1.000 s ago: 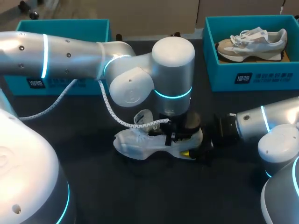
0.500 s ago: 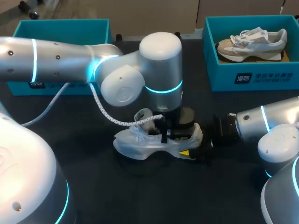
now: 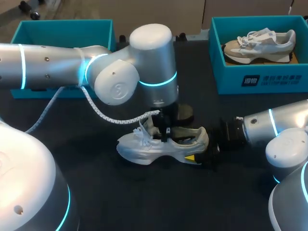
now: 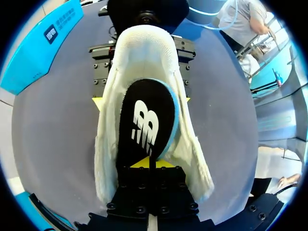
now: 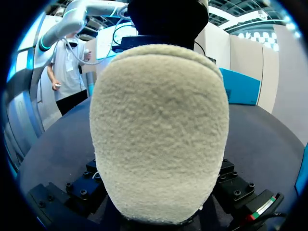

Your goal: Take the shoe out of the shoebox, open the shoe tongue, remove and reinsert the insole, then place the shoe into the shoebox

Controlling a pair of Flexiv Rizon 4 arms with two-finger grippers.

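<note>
A white shoe [image 3: 144, 147] lies on its sole mid-table, toe to the left. My left gripper [image 3: 163, 131] comes down over the shoe's opening. In the left wrist view it [image 4: 149, 162] is shut on the near end of the black insole [image 4: 144, 122], which lies inside the shoe [image 4: 192, 159]. My right gripper [image 3: 204, 150] comes in from the right and is shut on the shoe's heel, a finger on each side [image 4: 101, 67]. The heel [image 5: 159, 130] fills the right wrist view, and black fingers [image 5: 82, 190] flank it.
A teal shoebox [image 3: 62, 29] stands at the back left. A second teal shoebox [image 3: 260, 77] at the back right holds another pale shoe [image 3: 260, 42]. The left arm's white cable [image 3: 110, 115] hangs over the table beside the shoe.
My left arm has swung left and risen a little, uncovering more of the shoe's heel end. The shoe and my right gripper have stayed put.
</note>
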